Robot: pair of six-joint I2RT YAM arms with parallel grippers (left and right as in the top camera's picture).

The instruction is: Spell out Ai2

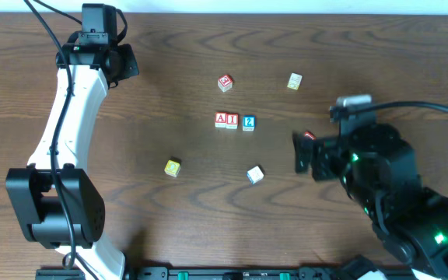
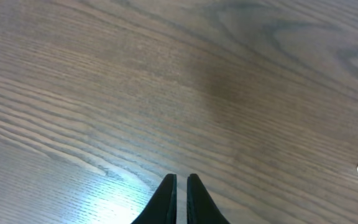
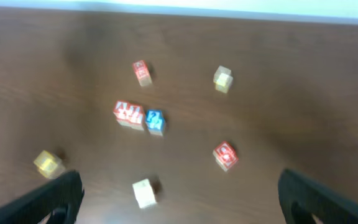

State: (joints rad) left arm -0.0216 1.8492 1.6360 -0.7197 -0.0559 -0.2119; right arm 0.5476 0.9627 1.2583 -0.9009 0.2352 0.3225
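Three blocks look to spell the word: red pair (image 1: 226,120) reading A and I, blue block (image 1: 248,122) with the 2 just beside its end, sitting a shade lower; whether they touch I cannot tell. The row lies ahead and to the left of the right gripper (image 3: 179,183), which is spread wide and empty. Red spare (image 1: 308,136) sits just ahead of it, closer than the row and a little to the right. White block (image 1: 255,174) is near its left finger. Main risk, as I judge it: any forward or leftward sweep with the jaws this wide catches the spare or the white block and shoves it into the row, skewing the 2 or splitting A from I. A nudge to square up the blue block could do the same, since loose blocks slide easily on the bare surface (image 1: 208,222). Right wrist view is blurred, so aiming from it is unsure. Left gripper (image 2: 181,183) is pinched nearly closed, empty, with the row well off to its side; little hazard there.
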